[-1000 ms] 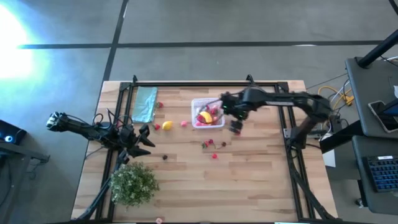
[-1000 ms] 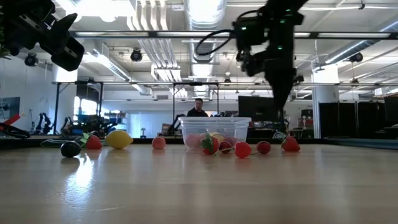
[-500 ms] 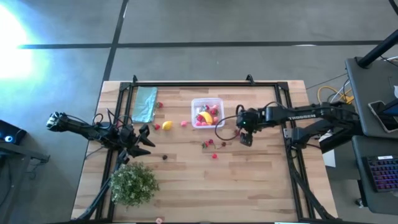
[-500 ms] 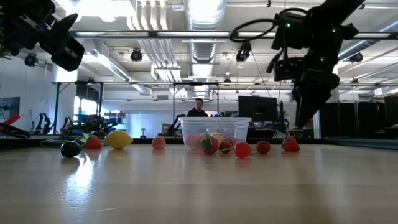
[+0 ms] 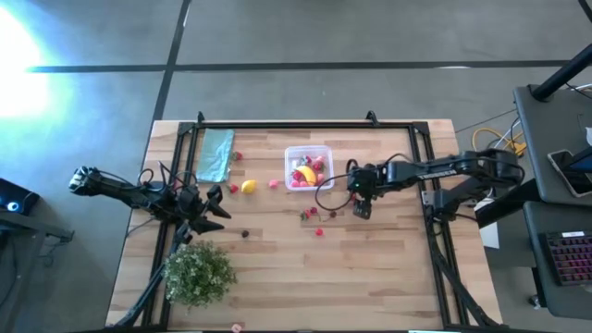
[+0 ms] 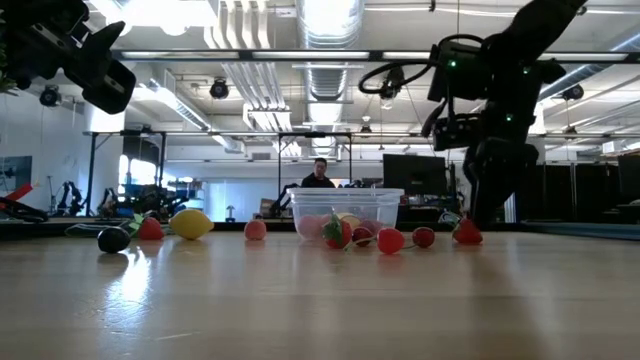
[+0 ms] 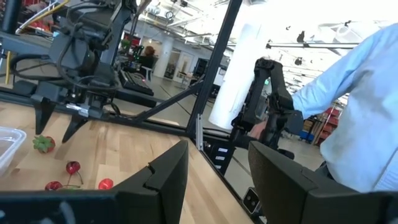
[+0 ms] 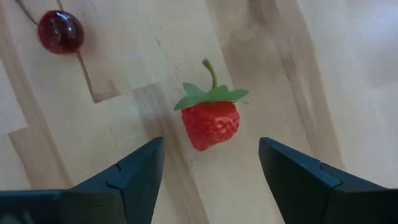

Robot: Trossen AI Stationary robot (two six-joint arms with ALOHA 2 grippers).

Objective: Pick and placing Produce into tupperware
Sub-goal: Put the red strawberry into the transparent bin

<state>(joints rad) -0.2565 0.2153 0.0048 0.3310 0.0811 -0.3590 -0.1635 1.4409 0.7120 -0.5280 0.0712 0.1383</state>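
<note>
The right gripper hangs over the table just right of the tupperware holding produce.

The right gripper is no longer over the small clear plastic box. It is now lower, out over the wood table, with its open fingers either side of a little red strawberry.
</note>
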